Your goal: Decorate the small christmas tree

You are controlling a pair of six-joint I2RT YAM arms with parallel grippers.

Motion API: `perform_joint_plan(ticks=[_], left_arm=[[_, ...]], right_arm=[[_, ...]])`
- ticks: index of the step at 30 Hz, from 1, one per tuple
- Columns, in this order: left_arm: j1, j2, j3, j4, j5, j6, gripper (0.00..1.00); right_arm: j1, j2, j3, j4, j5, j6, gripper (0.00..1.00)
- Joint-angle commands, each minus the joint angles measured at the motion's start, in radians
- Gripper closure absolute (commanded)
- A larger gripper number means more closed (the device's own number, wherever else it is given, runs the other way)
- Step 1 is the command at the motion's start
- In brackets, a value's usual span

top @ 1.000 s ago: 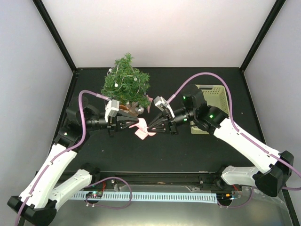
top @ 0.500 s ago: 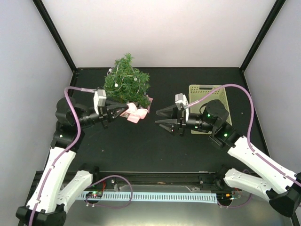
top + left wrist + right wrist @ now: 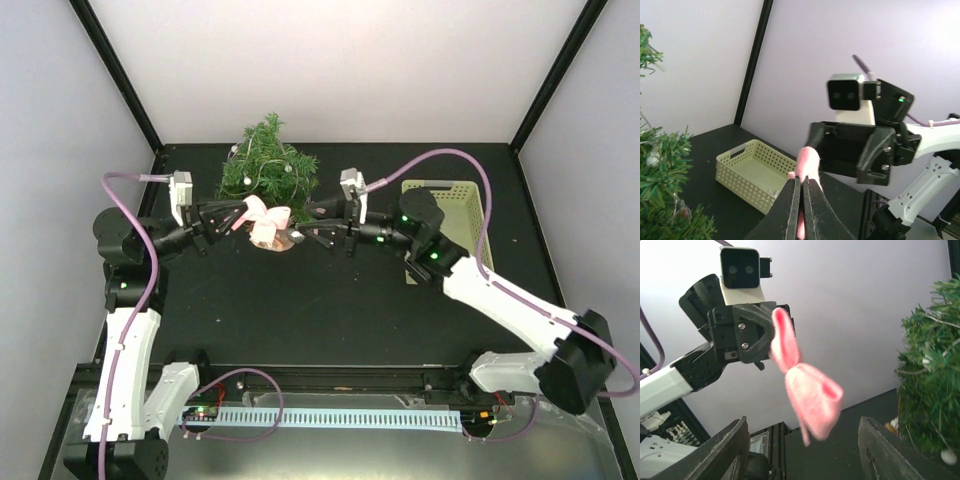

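I've got L gripper (image 3: 238,218) pinched tight on pink bow (image 3: 266,222), in front of the small christmas tree (image 3: 268,172). R gripper (image 3: 314,222) spread wide, empty, beside tree.

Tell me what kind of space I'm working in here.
Probably a lab robot cell: black tabletop, pale wall panels framed by black posts, and a slotted cable duct along the near edge.

Both arms rise from the lower corners and bend inward to mid-frame, where the left gripper (image 3: 238,216), pointing right, has its fingers pinched on a pink bow (image 3: 266,222) and the right gripper (image 3: 318,224), facing it, holds its fingers wide apart.
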Motion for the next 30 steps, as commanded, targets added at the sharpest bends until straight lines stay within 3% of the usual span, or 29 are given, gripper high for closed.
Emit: perform_joint_plan(ticks=[1, 5, 9, 12, 16, 18, 20, 25, 30], left_arm=[[0.017, 0.000, -0.026, 0.190, 0.075, -0.157, 0.98], [0.017, 0.002, -0.038, 0.203, 0.080, -0.179, 0.98], [0.015, 0.010, -0.051, 0.232, 0.079, -0.210, 0.98], [0.016, 0.003, -0.064, 0.244, 0.072, -0.215, 0.98], [0.017, 0.000, -0.051, 0.155, 0.039, -0.164, 0.98], [0.022, -0.002, -0.014, -0.022, -0.056, -0.068, 0.87], [0.030, -0.018, 0.025, -0.170, -0.172, 0.010, 0.66], [0.031, -0.051, 0.145, -0.455, -0.477, 0.131, 0.35], [0.027, -0.051, 0.238, -0.601, -0.617, 0.230, 0.31]], right_arm=[[0.006, 0.108, 0.097, 0.103, -0.086, 0.043, 0.39], [0.008, 0.193, 0.162, 0.121, -0.150, 0.067, 0.39], [0.020, 0.226, 0.174, 0.155, -0.203, 0.082, 0.48], [0.022, 0.228, 0.169, 0.155, -0.216, 0.078, 0.64], [0.023, 0.206, 0.145, 0.158, -0.188, 0.062, 0.95], [0.023, 0.195, 0.138, 0.163, -0.170, 0.056, 0.99], [0.023, 0.196, 0.155, 0.139, -0.148, 0.054, 0.99], [0.022, 0.234, 0.258, -0.009, -0.103, 0.018, 0.99], [0.022, 0.294, 0.342, -0.090, -0.049, 0.024, 0.99]])
